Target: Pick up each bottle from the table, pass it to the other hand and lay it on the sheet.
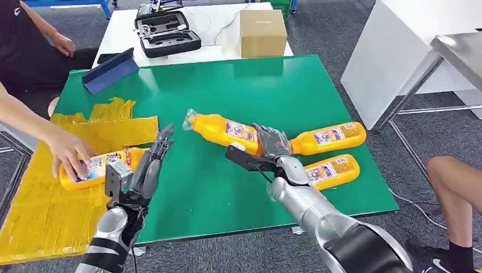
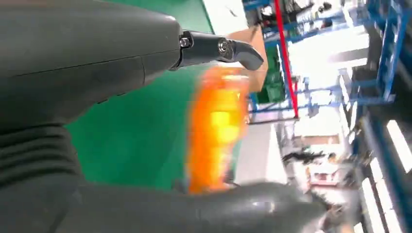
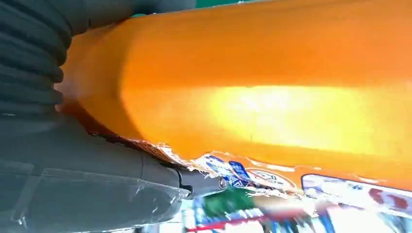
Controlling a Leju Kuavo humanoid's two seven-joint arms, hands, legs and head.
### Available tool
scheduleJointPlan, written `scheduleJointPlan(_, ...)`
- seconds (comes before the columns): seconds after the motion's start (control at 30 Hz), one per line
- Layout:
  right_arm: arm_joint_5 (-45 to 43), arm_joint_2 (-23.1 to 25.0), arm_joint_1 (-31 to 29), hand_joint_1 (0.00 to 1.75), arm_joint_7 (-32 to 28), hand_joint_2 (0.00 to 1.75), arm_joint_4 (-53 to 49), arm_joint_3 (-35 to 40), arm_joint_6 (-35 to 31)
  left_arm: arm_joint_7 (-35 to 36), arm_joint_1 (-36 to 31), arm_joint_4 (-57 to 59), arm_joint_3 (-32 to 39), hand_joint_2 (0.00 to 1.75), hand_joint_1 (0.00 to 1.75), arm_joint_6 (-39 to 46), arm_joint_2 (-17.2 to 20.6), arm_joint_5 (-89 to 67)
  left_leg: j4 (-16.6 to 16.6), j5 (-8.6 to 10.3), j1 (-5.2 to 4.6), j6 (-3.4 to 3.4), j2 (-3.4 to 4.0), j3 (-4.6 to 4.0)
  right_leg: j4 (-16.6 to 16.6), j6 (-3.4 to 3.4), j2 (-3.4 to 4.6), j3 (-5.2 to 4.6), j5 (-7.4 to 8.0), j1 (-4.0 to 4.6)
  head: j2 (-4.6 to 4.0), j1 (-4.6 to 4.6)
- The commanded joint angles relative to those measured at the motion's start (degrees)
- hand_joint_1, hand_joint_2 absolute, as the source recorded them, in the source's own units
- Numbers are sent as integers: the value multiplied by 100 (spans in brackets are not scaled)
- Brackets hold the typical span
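We see the right hand (image 1: 271,147) gripping an orange bottle (image 1: 224,129) mid-table, above the green table (image 1: 227,91). Two more orange bottles lie right of it, one far (image 1: 329,137), one near (image 1: 331,169). The left hand (image 1: 146,165) hangs with fingers spread, holding nothing. On the yellow sheet (image 1: 45,216) (left edge) a person's hand (image 1: 69,153) rests on a fourth bottle (image 1: 99,168).

No lettering can be read. The orange plastic bottles (image 1: 224,130) carry blue, white and red printed labels (image 1: 241,131), and the torn label (image 3: 272,177) in the right wrist view is too blurred to make out.
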Motion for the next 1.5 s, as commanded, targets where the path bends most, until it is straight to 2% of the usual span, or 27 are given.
scheduleJointPlan(0.03, -287, 63, 921, 175, -483, 175, -3106, -847, 338, 92, 758, -612, 697, 175, 0, -196, -184, 545, 1, -18, 3, -6, 4, 11, 0, -10, 2, 11, -18, 4, 0, 0)
scheduleJointPlan(0.13, -262, 40, 1192, 175, -503, 175, -3613, -637, 387, 125, 865, -713, 745, 175, 0, -234, -229, 725, 0, -11, 5, -3, -5, -13, 0, 3, -2, -2, -25, 6, 0, 0)
scheduleJointPlan(0.23, -79, 109, 1299, 175, -447, 175, -3682, -297, 448, 182, 964, -753, 777, 175, 0, -379, -258, 1020, 5, -21, 10, -4, -2, -14, 1, 0, 0, -3, -33, 7, 0, 2)
scheduleJointPlan(0.33, -116, 250, 1158, 168, -406, 175, -3244, -4, 649, 206, 957, -740, 709, 175, 0, -508, -307, 1206, 8, -32, 10, -8, 9, -7, 3, -3, 11, 1, -38, 7, 0, 2)
scheduleJointPlan(0.37, -122, 289, 1106, 173, -399, 175, -3103, 72, 725, 219, 946, -740, 677, 175, 0, -554, -320, 1263, 2, -22, 7, -7, 5, -21, 2, 0, 7, -13, -31, 3, 0, 2)
scheduleJointPlan(0.47, -85, 411, 990, 168, -321, 175, -2742, 228, 807, 257, 913, -720, 575, 175, 0, -632, -334, 1352, -1, -15, 7, -7, 0, -31, -1, 1, 3, -23, -24, 3, 0, 2)
scheduleJointPlan(0.6, -61, 666, 729, 166, -264, 175, -1893, 611, 1301, 374, 863, -704, 355, 175, 0, -980, -372, 1807, -1, -15, 7, -7, 1, -27, -2, 2, 4, -21, -24, 3, 0, 2)
scheduleJointPlan(0.73, -65, 796, 665, 168, -248, 175, -1558, 706, 1388, 400, 850, -711, 287, 175, 0, -1058, -382, 1944, 2, -21, 8, -8, 1, -19, 0, 0, 3, -12, -30, 4, 0, 2)
scheduleJointPlan(0.83, 36, 980, 710, 162, -308, 175, -1240, 980, 1484, 407, 844, -733, 243, 175, 0, -1109, -406, 2103, -1, -14, 7, -6, -2, -29, 0, 2, 1, -20, -26, 3, 0, 4)
scheduleJointPlan(0.9, 154, 1130, 739, 162, -263, 175, -986, 1235, 1545, 423, 819, -714, 252, 175, 0, -1126, -403, 2217, 1, -29, 11, -10, 4, -5, -1, -5, 6, 2, -37, 7, 0, 4)
scheduleJointPlan(0.97, 104, 1156, 802, 162, -180, 175, -951, 1467, 1515, 423, 791, -699, 288, 175, 0, -1111, -414, 2268, -2, -14, 8, -7, -4, -29, -1, 0, -1, -22, -27, 3, 0, 2)
scheduleJointPlan(1.0, 104, 1156, 802, 162, -180, 175, -951, 1467, 1515, 423, 791, -699, 288, 175, 0, -1111, -414, 2268, 0, -27, 13, -11, 1, -8, -2, -6, 3, -3, -36, 9, 0, 2)
scheduleJointPlan(1.1, 96, 1156, 775, 161, -176, 175, -916, 1466, 1536, 426, 786, -697, 295, 175, 0, -1112, -417, 2282, -3, -15, 10, -9, -14, -29, -4, -1, -13, -26, -30, 6, 0, 2)
scheduleJointPlan(1.27, -210, 1156, 997, 161, -86, 175, -1055, 2636, 1724, 400, 772, -666, 500, 175, 0, -997, -461, 2334, -1, -29, 12, -10, -7, -12, -4, -4, -6, -9, -40, 8, 0, 4)
scheduleJointPlan(1.3, -231, 1156, 1047, 161, -53, 175, -1114, 2743, 1714, 399, 773, -656, 517, 175, 0, -993, -453, 2334, -4, -16, 12, -8, -6, -34, -7, 0, -5, -29, -28, 7, 0, -2)
scheduleJointPlan(1.5, -268, 1156, 1186, 159, 3, 175, -1290, 3588, 1755, 337, 851, -632, 718, 175, 0, -922, -477, 2316, -5, -17, 11, -10, -14, -38, -6, -2, -13, -39, -31, 6, 0, -2)
